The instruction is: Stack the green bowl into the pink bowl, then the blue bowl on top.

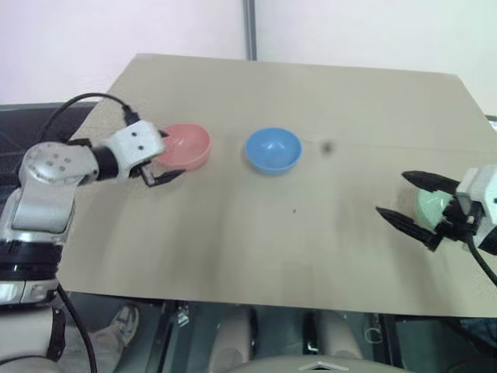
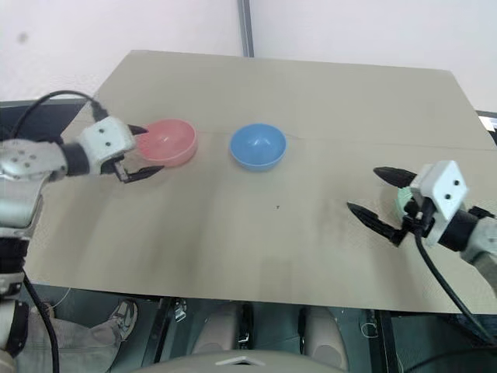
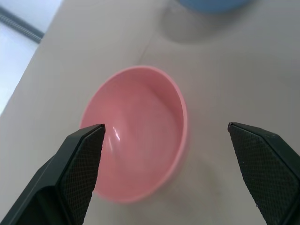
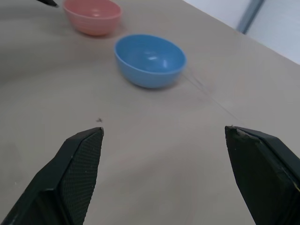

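On the matte tan tabletop (image 1: 233, 249), the left hand (image 1: 161, 155) is spread at the smooth, round pink bowl (image 1: 186, 145). The glossy blue bowl (image 1: 272, 149) sits mid-table. The right hand (image 1: 415, 203) is spread before the mint-green bowl (image 1: 429, 206).

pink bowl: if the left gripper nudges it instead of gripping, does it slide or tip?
Probably slides: the pink bowl looks like smooth, thin plastic, likely light, on a plain flat table. Its rounded wall suggests a small base, so a rim push from the open left gripper might rock it.
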### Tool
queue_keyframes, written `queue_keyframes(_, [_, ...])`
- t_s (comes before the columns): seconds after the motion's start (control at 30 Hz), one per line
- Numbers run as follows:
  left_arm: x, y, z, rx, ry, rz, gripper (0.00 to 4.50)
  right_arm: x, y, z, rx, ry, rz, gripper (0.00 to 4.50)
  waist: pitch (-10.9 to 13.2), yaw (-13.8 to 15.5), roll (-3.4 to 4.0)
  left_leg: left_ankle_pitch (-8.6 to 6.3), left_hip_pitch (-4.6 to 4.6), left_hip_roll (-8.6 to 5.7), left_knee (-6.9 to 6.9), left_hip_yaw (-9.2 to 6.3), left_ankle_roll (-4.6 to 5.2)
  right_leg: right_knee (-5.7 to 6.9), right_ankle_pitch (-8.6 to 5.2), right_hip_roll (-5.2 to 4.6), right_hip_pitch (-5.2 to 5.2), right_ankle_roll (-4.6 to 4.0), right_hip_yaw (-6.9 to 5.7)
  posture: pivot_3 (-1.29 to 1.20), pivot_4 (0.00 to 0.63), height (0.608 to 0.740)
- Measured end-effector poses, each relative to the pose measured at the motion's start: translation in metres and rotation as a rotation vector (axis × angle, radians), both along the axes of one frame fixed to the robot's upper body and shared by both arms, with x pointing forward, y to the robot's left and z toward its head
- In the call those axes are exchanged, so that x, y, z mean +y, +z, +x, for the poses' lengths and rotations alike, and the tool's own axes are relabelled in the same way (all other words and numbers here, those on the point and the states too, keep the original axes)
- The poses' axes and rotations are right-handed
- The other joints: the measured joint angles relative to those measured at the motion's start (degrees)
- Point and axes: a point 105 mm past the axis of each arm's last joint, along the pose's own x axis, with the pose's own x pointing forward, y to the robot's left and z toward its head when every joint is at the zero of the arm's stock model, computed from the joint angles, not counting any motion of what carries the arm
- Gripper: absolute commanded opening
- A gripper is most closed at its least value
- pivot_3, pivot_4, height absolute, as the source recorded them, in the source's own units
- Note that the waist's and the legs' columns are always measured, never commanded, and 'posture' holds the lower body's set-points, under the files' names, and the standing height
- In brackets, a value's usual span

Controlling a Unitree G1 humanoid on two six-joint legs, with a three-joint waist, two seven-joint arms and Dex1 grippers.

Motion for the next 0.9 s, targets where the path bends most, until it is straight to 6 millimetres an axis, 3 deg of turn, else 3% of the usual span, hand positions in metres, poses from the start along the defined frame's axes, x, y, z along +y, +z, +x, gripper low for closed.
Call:
queue_keyframes(0.1, [-0.004,-0.015,0.003,0.061,0.008,0.098,4.44,0.006,-0.003,0.000,0.012,0.032,-0.004,4.50,0.10,0.00,-0.12,0.00,-0.09,0.00,0.00,0.00,0.00,-0.01,-0.01,0.02,-0.09,0.02,-0.02,0.00,0.150,0.740])
queue_keyframes(0.17, [-0.003,-0.018,0.008,0.078,0.034,0.149,3.90,0.009,-0.005,0.001,0.015,0.044,-0.011,4.50,0.12,0.01,-0.16,0.00,-0.10,0.00,0.02,-0.01,0.00,0.01,0.00,0.02,-0.08,0.03,-0.02,0.00,0.150,0.740])
queue_keyframes(0.3, [-0.002,-0.014,0.022,0.055,0.073,0.184,2.18,0.009,-0.005,0.002,0.003,0.044,-0.021,4.50,0.12,0.07,-0.16,0.01,-0.08,0.00,0.06,-0.02,0.01,0.07,0.00,0.02,-0.06,0.05,-0.03,0.00,0.150,0.740])
queue_keyframes(0.43, [-0.008,-0.024,0.029,0.071,0.052,0.190,0.23,0.006,-0.008,0.000,0.009,0.032,-0.024,4.50,0.14,0.05,-0.18,0.01,-0.08,0.00,0.08,-0.02,0.01,0.09,0.00,0.01,-0.06,0.05,-0.04,0.00,0.150,0.740])
queue_keyframes(0.63, [-0.011,-0.033,0.028,0.107,0.021,0.188,0.06,0.002,-0.013,-0.004,0.024,0.009,-0.027,4.50,0.16,-0.03,-0.22,0.01,-0.07,0.00,0.10,-0.03,0.00,0.15,0.01,0.01,-0.06,0.05,-0.04,0.00,0.150,0.740])
queue_keyframes(0.7, [-0.021,-0.032,0.022,0.138,-0.038,0.135,0.06,-0.001,-0.011,-0.005,0.013,-0.003,-0.031,4.50,0.16,0.00,-0.22,0.01,-0.07,0.01,0.13,-0.03,0.00,0.17,0.01,0.00,-0.05,0.05,-0.04,0.00,0.150,0.740])
queue_keyframes(0.77, [-0.033,-0.030,-0.006,0.215,-0.173,0.048,0.06,-0.001,-0.009,-0.007,-0.001,-0.006,-0.031,4.50,0.21,-0.28,-0.25,0.04,-0.13,0.18,0.12,-0.13,-0.05,0.14,0.02,-0.02,-0.18,0.05,0.07,0.00,0.150,0.740])
queue_keyframes(0.8, [-0.049,-0.031,-0.038,0.312,-0.340,0.000,0.06,-0.005,-0.010,-0.007,0.004,-0.022,-0.034,4.50,0.21,-0.53,-0.25,0.15,-0.11,0.19,0.14,-0.14,-0.27,0.14,0.02,-0.02,-0.15,0.05,0.11,0.00,0.150,0.740])
queue_keyframes(0.87, [-0.070,-0.022,-0.074,0.394,-0.569,-0.024,0.06,-0.007,-0.009,-0.006,-0.004,-0.040,-0.033,4.50,0.23,-0.41,-0.22,0.15,-0.08,0.14,0.13,-0.14,-0.27,0.15,0.01,-0.01,-0.14,0.05,0.09,0.00,0.150,0.740])
queue_keyframes(0.9, [-0.072,-0.020,-0.078,0.396,-0.595,-0.021,0.06,-0.007,-0.008,-0.006,-0.006,-0.042,-0.033,4.50,0.23,-0.25,-0.22,0.15,-0.07,0.13,0.14,-0.15,-0.27,0.16,0.01,0.01,-0.12,0.05,0.07,0.00,0.150,0.740])
